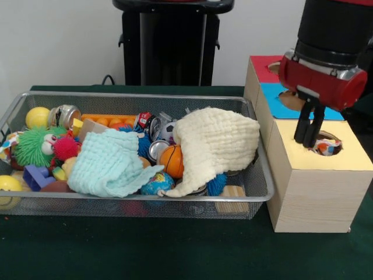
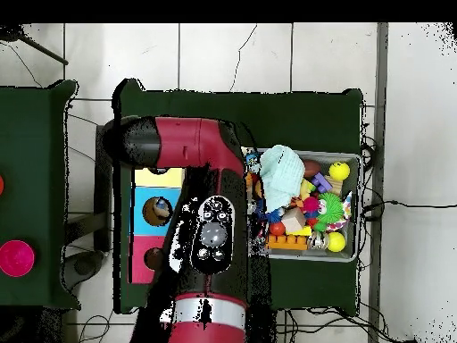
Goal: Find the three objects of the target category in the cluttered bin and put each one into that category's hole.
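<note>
Front view showed us the gripper (image 1: 310,135) hanging just above the hole (image 1: 325,143) in the yellow top of the wooden box (image 1: 317,186), its 2 dark fingers pointing down, close together and with nothing between them that we could see. We judged it empty. Inside that hole lay a crumpled white cloth with coloured dots, so we took it that at least 1 target had already gone in; how many sat beneath it we could not tell.

Behind the yellow section we saw a blue section (image 1: 274,100) and a red section (image 1: 262,65), each with its own hole, only partly in sight past the arm.

Beside the box stood the wire bin (image 1: 256,198), crowded. A cream cloth (image 1: 218,143) and a pale green cloth (image 1: 111,163) covered much of it. Between them we noticed an orange basketball (image 1: 172,160), a globe ball (image 1: 156,184), and a yellow ball (image 1: 37,117) at the far corner, among cans, blocks and a green fuzzy toy (image 1: 34,146).

Overhead, the arm (image 2: 207,234) hid part of the box, though the yellow hole (image 2: 157,211) showed something inside.

If cloths were the category, we reckoned some remained in the bin, and the cloths might hide more.
</note>
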### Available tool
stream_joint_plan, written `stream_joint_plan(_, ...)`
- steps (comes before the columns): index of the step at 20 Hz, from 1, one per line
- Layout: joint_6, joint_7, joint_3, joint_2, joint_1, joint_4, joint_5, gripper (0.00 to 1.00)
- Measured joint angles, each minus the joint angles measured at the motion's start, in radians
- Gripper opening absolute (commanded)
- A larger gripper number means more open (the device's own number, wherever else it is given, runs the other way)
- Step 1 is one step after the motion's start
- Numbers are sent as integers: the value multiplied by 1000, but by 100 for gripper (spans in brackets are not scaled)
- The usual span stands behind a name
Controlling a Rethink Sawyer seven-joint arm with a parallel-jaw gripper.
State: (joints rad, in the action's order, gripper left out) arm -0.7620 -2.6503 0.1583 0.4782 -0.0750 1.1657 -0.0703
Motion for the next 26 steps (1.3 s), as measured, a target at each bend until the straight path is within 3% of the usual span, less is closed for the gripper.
stream_joint_plan(8, -7, 22, -107, -53, 86, -78, 27, 0)
stream_joint_plan(13, -65, 97, -172, -74, 135, -151, 81, 0)
stream_joint_plan(21, -217, 196, -236, -48, 196, -199, 88, 0)
stream_joint_plan(26, -224, 199, -269, -15, 236, -199, 88, 0)
